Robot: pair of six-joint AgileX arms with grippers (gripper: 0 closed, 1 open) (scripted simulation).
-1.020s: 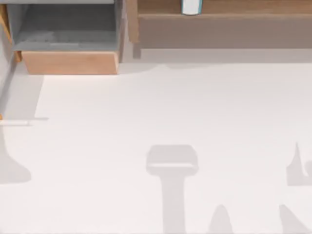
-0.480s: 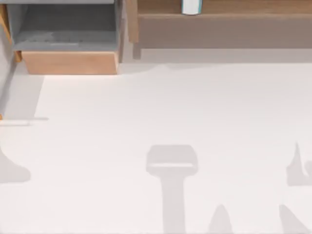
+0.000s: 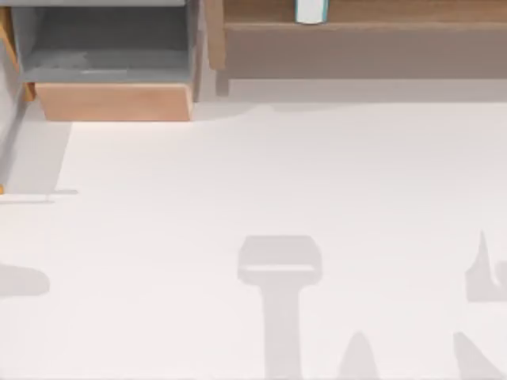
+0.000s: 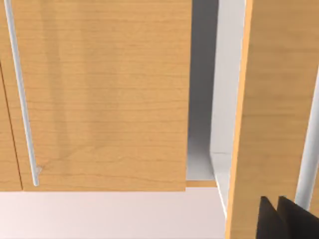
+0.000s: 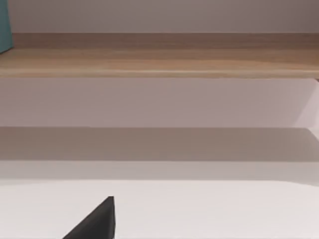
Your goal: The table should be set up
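Note:
The table is a wide, plain white top, bare apart from soft grey shadows of the arms. In the left wrist view a dark part of my left gripper sits close to a light wooden cabinet door with a thin white bar handle. A second door panel faces the camera beside a narrow gap. A dark corner of my right gripper hangs low over the table, facing the wooden shelf.
A wooden box with a grey inside stands at the back left. The light-brown shelf unit runs along the back, with a white and teal object on it. A thin white bar pokes in at the left edge.
The arm shadow at the table's left edge has shrunk and lost its upper part. The other shadows have not moved.

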